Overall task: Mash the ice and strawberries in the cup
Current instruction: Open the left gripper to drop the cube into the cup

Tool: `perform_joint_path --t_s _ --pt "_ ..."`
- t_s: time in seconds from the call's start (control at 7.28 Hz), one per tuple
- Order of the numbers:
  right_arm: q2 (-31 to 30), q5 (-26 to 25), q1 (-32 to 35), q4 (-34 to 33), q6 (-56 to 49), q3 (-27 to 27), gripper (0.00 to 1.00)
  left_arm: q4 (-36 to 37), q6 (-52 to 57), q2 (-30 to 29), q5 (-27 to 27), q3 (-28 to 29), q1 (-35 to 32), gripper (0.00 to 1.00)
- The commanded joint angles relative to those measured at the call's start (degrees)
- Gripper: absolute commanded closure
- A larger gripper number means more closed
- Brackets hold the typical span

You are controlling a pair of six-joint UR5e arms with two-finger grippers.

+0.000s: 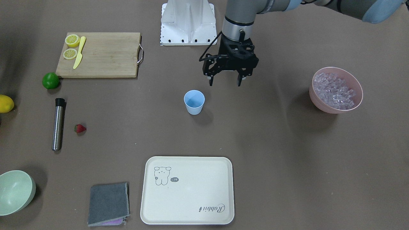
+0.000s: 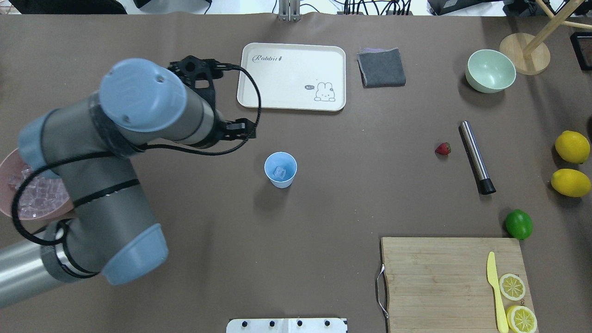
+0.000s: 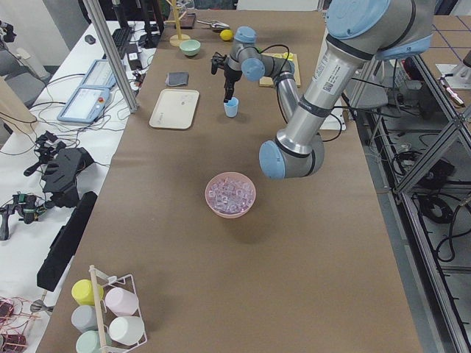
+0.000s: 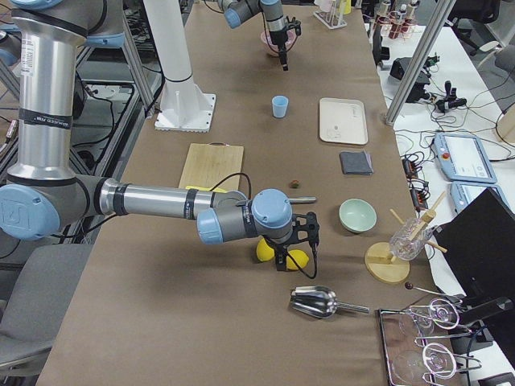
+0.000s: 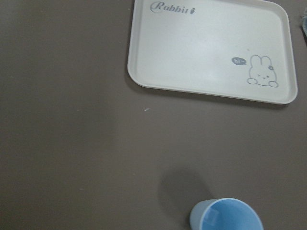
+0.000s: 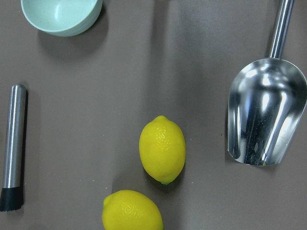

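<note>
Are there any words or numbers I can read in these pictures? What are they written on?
"Rabbit": curly grey letters near one edge of the cream tray.
Speech bubble beside the rabbit drawing on that tray: "hi" in tiny letters.
I can read no other words, numbers or signs in any view.

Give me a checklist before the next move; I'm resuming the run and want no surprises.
1. Cup upright: ok.
2. Ice in the cup: ok, at least one cube shows.
3. Strawberry in the cup: not ok, lies on the table by the muddler.
4. Left tool open, empty: ok.
5. Right tool open: ok.
</note>
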Motion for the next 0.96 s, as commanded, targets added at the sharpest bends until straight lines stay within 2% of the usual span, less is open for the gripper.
perform_joint_path --t_s 0.0,0.14,0.41,0.55,0.82 --pt "0.2 -0.1 0.0 0.1 0.0 0.1 0.0 7.6 10.3 6.2 -5.0 -3.9 -8.2 0.03" --pt "0.2 -0.1 0.0 0.1 0.0 -0.1 0.0 10.5 12.9 9.9 -5.1 -6.4 -9.1 0.03" --pt "2.4 -0.5 0.0 0.1 0.4 -1.4 0.0 9.5 18.7 20.2 -5.2 -11.2 -10.1 0.03" --pt "2.6 -0.5 0.0 0.1 0.5 -1.6 0.0 6.5 22.4 23.3 -5.4 -11.7 -12.5 0.03" --pt "2.6 -0.4 0.0 0.1 0.5 -1.6 0.0 -6.0 24.1 31.1 -7.0 -9.0 -14.1 0.03"
